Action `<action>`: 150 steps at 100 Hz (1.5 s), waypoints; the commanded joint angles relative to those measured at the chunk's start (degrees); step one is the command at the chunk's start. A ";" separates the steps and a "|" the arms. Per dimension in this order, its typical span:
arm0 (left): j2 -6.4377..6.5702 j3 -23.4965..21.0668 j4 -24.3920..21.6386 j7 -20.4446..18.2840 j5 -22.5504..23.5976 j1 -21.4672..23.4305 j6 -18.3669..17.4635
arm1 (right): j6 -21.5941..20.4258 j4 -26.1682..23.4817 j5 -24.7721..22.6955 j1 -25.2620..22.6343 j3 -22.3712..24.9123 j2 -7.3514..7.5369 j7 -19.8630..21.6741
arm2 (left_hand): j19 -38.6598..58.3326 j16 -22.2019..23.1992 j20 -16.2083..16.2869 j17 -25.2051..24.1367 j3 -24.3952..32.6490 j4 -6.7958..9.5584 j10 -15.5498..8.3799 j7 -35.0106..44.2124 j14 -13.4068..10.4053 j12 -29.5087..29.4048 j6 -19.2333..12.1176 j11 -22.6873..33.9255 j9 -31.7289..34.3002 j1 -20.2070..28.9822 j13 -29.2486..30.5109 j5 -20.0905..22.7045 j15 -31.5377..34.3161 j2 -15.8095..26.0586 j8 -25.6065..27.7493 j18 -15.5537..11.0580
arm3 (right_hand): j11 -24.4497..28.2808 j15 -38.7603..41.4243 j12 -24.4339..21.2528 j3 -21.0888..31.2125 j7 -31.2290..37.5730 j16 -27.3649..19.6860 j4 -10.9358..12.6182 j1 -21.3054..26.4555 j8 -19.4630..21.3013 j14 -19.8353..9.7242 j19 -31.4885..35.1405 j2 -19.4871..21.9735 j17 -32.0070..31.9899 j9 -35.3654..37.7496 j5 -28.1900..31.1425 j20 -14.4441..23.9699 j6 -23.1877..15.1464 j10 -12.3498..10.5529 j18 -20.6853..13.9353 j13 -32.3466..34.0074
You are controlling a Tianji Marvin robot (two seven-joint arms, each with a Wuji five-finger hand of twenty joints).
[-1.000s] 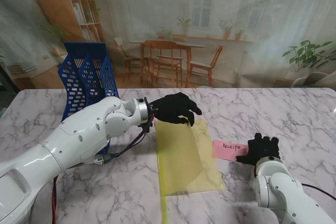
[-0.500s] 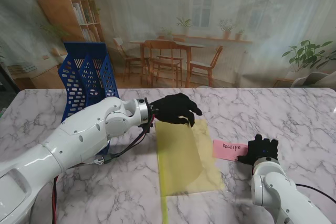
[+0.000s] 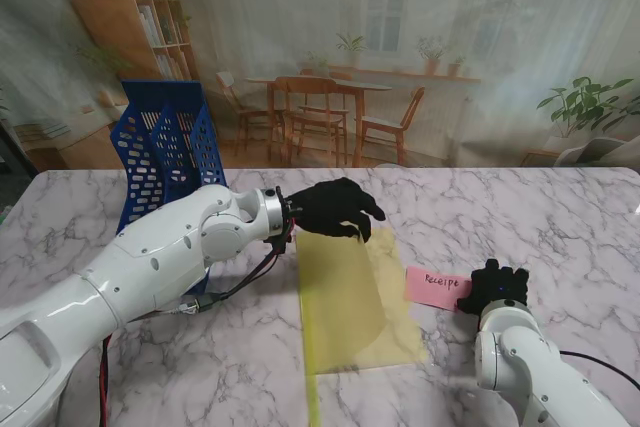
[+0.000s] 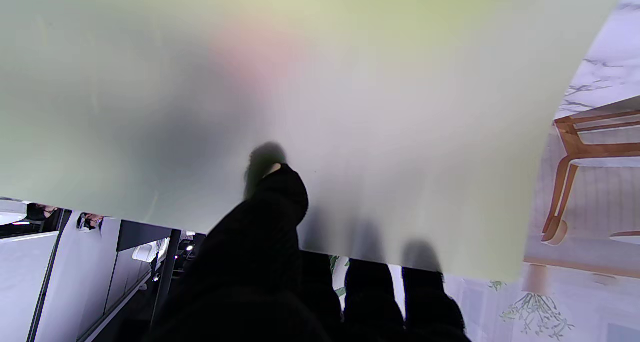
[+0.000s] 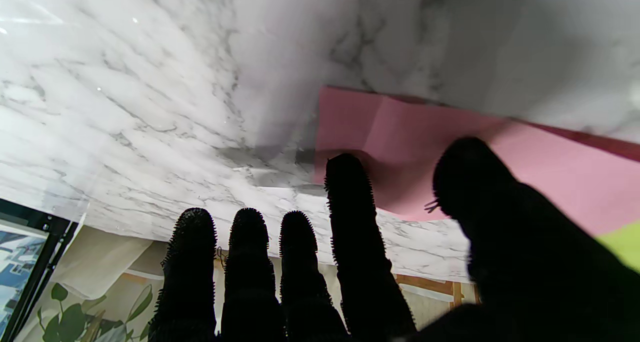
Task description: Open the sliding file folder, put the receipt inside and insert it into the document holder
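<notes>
The yellow translucent folder point(image 3: 345, 297) lies in the middle of the marble table. My left hand point(image 3: 335, 209) is partly open on its far edge and holds the top sheet point(image 4: 350, 107) raised, thumb point(image 4: 272, 202) on one side and the fingers behind it. The pink receipt point(image 3: 437, 287) lies flat just right of the folder. My right hand point(image 3: 492, 285) rests at the receipt's right end with straight, spread fingers. Its index fingertip point(image 5: 345, 177) and thumb point(image 5: 480, 187) sit over the receipt point(image 5: 410, 127), not closed on it. The blue mesh document holder point(image 3: 165, 152) stands upright at the far left.
The left forearm point(image 3: 170, 247) crosses in front of the document holder, with a cable hanging under it. A corner of the folder point(image 5: 622, 242) shows beside the right thumb. A printed room backdrop rises behind the table's far edge point(image 3: 420, 171).
My right hand and forearm have edged slightly left toward the receipt. The receipt, the folder and the left hand have not moved.
</notes>
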 commanded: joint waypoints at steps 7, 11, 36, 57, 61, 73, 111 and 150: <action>-0.36 0.27 0.44 -0.54 0.00 -0.37 -0.14 | 0.52 0.76 0.61 0.26 -0.45 -0.14 0.13 | 1.27 0.54 0.66 -0.24 1.45 4.61 0.24 20.02 -0.51 0.72 -2.52 0.23 0.87 4.18 0.75 10.39 0.84 8.64 4.37 -1.55 | 2.78 4.30 1.12 2.00 7.83 1.54 -4.09 6.40 -5.81 1.00 1.79 -2.40 0.57 1.97 -1.48 -1.21 -4.20 1.40 -0.20 1.94; -0.36 0.28 0.45 -0.51 0.01 -0.38 -0.13 | 0.58 0.84 0.86 0.33 -0.56 -0.16 -0.04 | 1.27 0.54 0.66 -0.23 1.42 4.60 0.15 20.02 -0.49 0.73 -2.54 0.23 0.89 4.18 0.70 10.38 0.83 8.62 4.37 -1.59 | 3.24 4.80 1.33 1.78 9.83 1.80 -4.31 8.02 -6.72 1.01 2.03 -2.56 0.70 2.46 -1.73 -1.20 -4.70 1.31 -0.17 2.24; -0.40 0.35 0.53 -0.44 0.02 -0.40 -0.20 | 0.28 1.76 1.28 0.53 -0.61 -0.38 -2.42 | 1.31 0.57 0.67 -0.26 1.43 4.60 0.21 20.05 -0.53 0.76 -2.47 0.27 0.91 4.18 0.68 10.37 0.84 8.65 4.36 -1.62 | 5.99 8.16 2.49 5.49 13.80 3.31 -3.70 13.03 -6.05 1.58 3.74 -3.21 2.97 7.83 0.88 -0.88 -5.73 1.18 0.67 6.51; -0.38 0.44 0.49 -0.59 -0.04 -0.42 -0.13 | -0.53 1.55 1.24 -0.24 0.22 -0.62 -4.64 | 1.29 0.60 0.66 -0.31 1.44 4.60 0.22 20.07 -0.45 0.78 -2.46 0.28 0.84 4.18 0.67 10.37 0.86 8.62 4.35 -1.66 | 5.08 8.44 2.30 4.13 4.23 3.65 -2.56 2.19 -8.70 1.56 5.26 -1.71 2.46 4.62 -2.82 -0.91 -3.15 1.21 0.01 4.15; -0.37 0.43 0.46 -0.63 -0.06 -0.40 -0.11 | -0.78 1.45 0.96 -0.47 0.45 -0.66 -5.10 | 1.30 0.60 0.67 -0.28 1.44 4.60 0.21 20.07 -0.39 0.78 -2.47 0.28 0.84 4.18 0.70 10.35 0.88 8.63 4.35 -1.65 | 4.85 8.36 2.13 5.12 -1.05 3.66 1.14 -0.39 -4.95 1.63 5.33 -1.61 2.33 4.10 -2.86 -0.89 -2.15 1.22 -0.02 3.84; -0.35 0.42 0.41 -0.61 0.02 -0.39 -0.08 | -1.32 0.99 0.65 -1.24 1.19 -0.83 -6.63 | 1.26 0.60 0.65 -0.38 1.45 4.61 0.14 20.06 -0.48 0.79 -2.47 0.29 0.85 4.18 0.62 10.31 0.86 8.64 4.34 -1.67 | 4.88 8.35 2.13 3.91 -4.11 3.73 2.22 -3.73 -3.92 2.00 5.68 -1.74 2.54 2.98 -4.74 -0.69 -1.52 1.48 -0.19 3.24; -0.27 0.41 0.35 -0.70 0.10 -0.32 -0.09 | -0.21 0.88 -2.40 -1.88 1.48 -0.85 -7.98 | 1.20 0.60 0.61 -0.43 1.43 4.59 0.22 20.09 -0.46 0.79 -2.54 0.31 0.89 4.18 0.64 10.30 0.88 8.64 4.33 -1.63 | 3.95 8.16 1.53 -1.47 -13.38 3.55 1.32 -10.36 -7.57 2.93 5.96 -1.09 1.52 1.94 -1.17 -1.45 2.57 2.52 -0.20 1.64; -0.35 0.59 0.49 -0.65 0.08 -0.48 -0.24 | 2.62 2.09 -1.60 -0.44 -0.34 -0.58 -4.92 | 1.21 0.59 0.61 -0.38 1.45 4.61 0.23 20.14 -0.49 0.78 -2.53 0.28 0.85 4.18 0.68 10.30 0.86 8.65 4.34 -1.61 | 3.12 7.05 1.12 -0.38 -10.79 3.27 2.07 -4.52 -4.13 2.35 4.86 -1.24 0.34 1.21 3.42 -1.65 0.34 2.41 -0.76 0.84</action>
